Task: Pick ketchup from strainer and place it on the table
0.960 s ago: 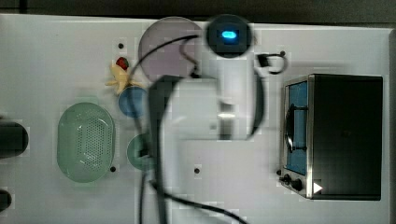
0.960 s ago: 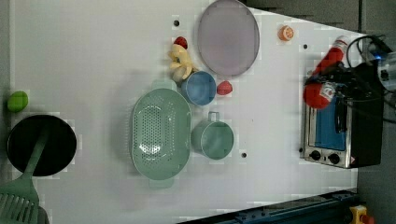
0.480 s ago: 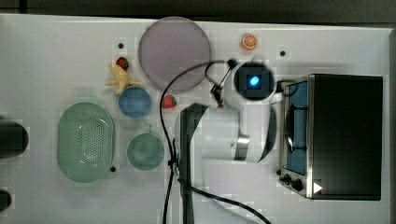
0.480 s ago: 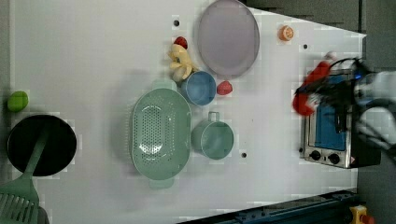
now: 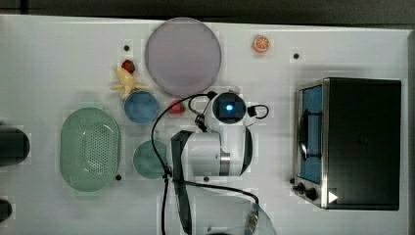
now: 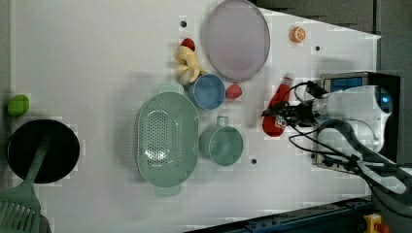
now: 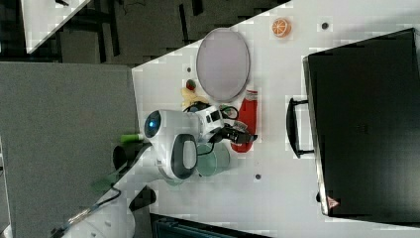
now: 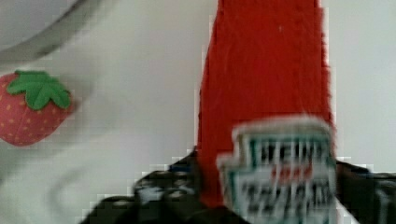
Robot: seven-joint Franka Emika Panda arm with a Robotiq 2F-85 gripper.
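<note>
Since a second ago the arm has come down over the table [image 6: 97,48]. Its end effector [image 6: 279,110] straddles the ketchup [image 6: 277,109], which lies on the table; whether the jaws grip it I cannot tell. A strawberry [image 8: 30,107] lies nearby. Farther off sits the empty strainer [image 6: 166,138].
</note>
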